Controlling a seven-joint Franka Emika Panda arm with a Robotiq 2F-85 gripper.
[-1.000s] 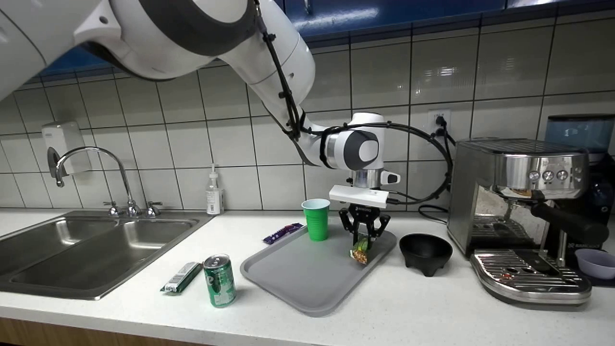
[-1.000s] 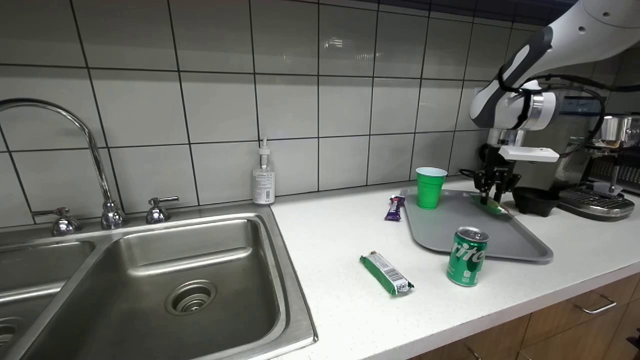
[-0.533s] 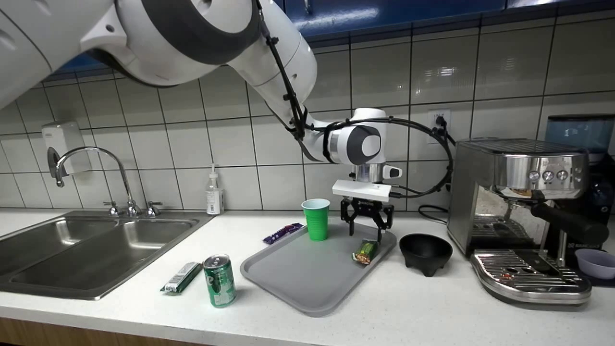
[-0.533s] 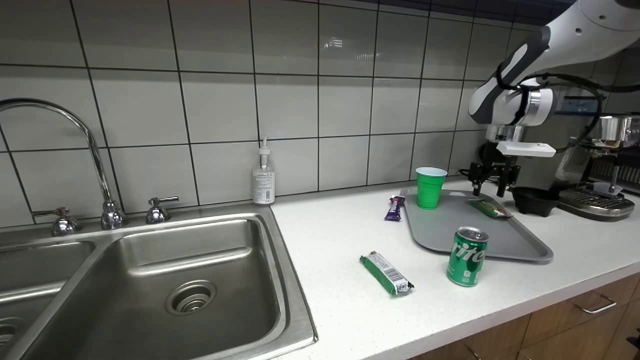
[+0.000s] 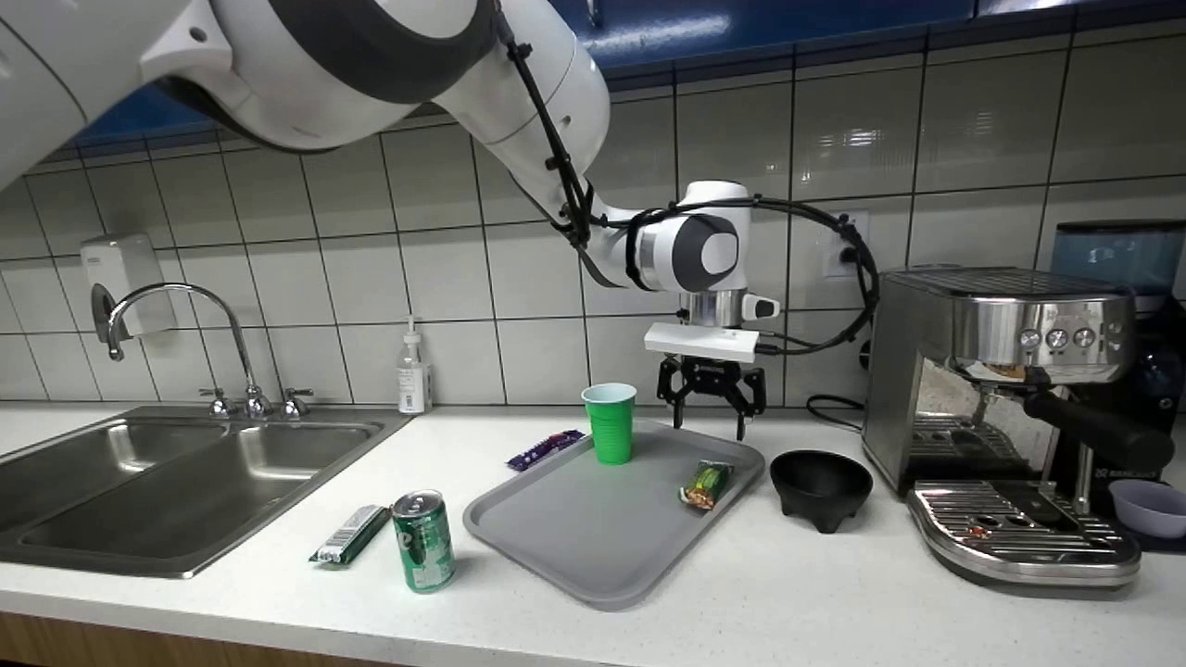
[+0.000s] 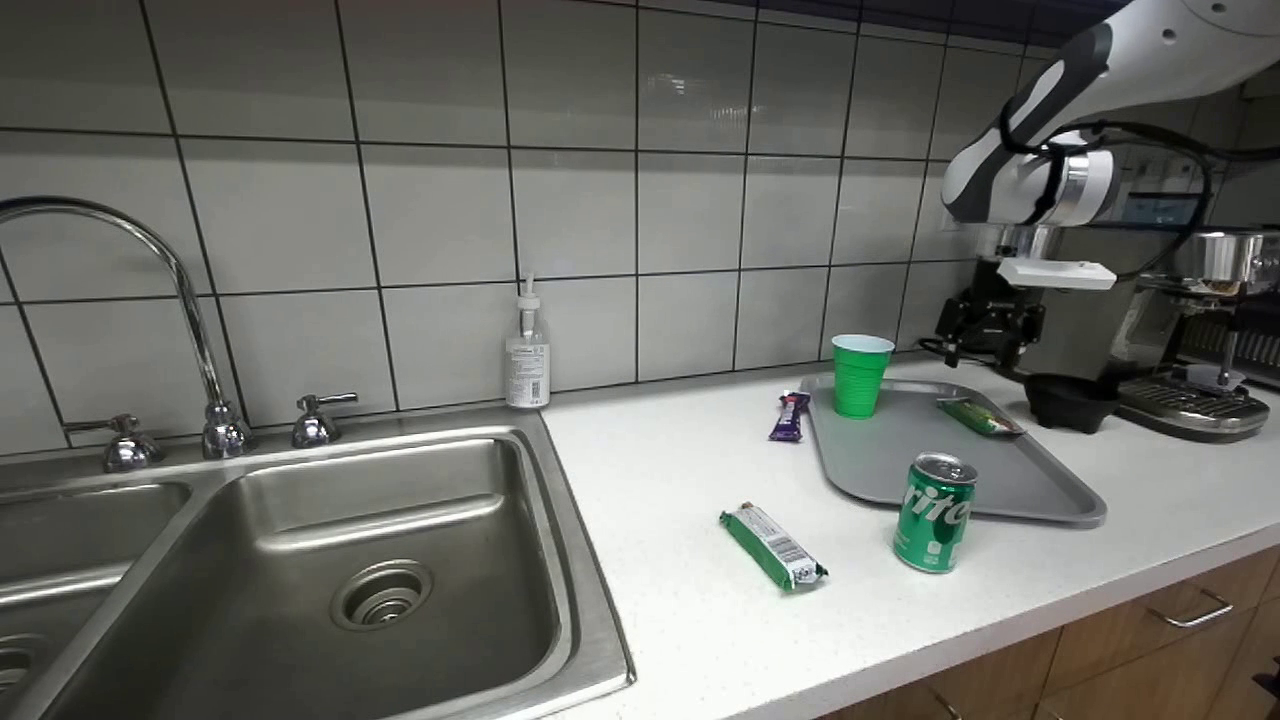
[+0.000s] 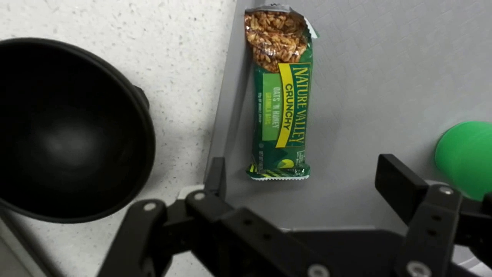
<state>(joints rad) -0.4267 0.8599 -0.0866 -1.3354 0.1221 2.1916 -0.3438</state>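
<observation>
the gripper (image 5: 709, 426) has risen above the tray (image 5: 593, 528), jaws spread, empty. release looks done (granola bar (image 7: 282, 111) lies inside); retreat seems due.

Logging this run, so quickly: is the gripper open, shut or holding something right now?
Gripper: open, holding nothing; the granola bar lies on the tray.

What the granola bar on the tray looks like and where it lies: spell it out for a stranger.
On the white counter, find the gray tray between the sink and the coffee machine. The green-wrapped granola bar lies on it, by the edge nearest the black bowl. Nature Valley lettering and oat clusters at one end set it apart from the upright green cup.
</observation>
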